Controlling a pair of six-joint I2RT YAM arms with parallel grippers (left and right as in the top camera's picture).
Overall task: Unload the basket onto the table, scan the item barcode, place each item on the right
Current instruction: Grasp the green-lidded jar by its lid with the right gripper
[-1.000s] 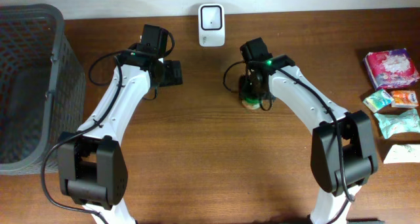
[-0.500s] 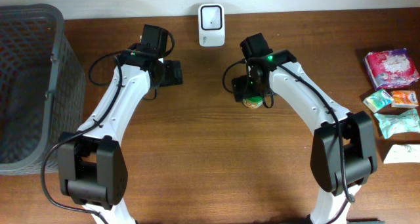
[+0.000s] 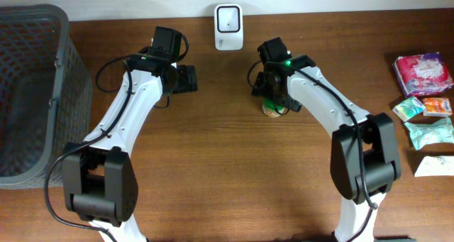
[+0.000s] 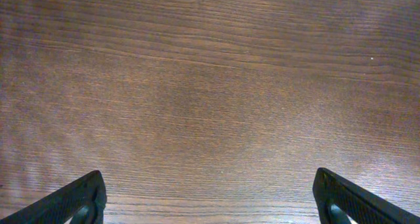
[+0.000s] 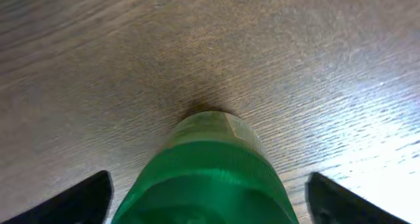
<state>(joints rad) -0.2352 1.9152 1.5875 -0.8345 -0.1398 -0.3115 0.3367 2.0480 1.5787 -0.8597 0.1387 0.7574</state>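
Observation:
The item [image 3: 272, 108] is a small container with a green cap and a tan body, standing on the wooden table in front of the white scanner [image 3: 228, 17]. In the right wrist view the item [image 5: 211, 129] rises between my fingers, with a gap on each side. My right gripper [image 5: 210, 192] is open around it and hangs just above it in the overhead view [image 3: 268, 86]. My left gripper [image 4: 210, 188] is open over bare wood, left of the scanner [image 3: 186, 79]. No barcode shows.
A dark grey mesh basket [image 3: 42, 93] fills the left edge of the table. At the right edge lie a pink packet [image 3: 423, 73], small snack packets [image 3: 424, 107] and a pale wrapped packet [image 3: 431, 133].
My right gripper has opened and let go of the item, which now stands on the table. The gripper has drawn back a little toward the scanner. The left arm has not moved.

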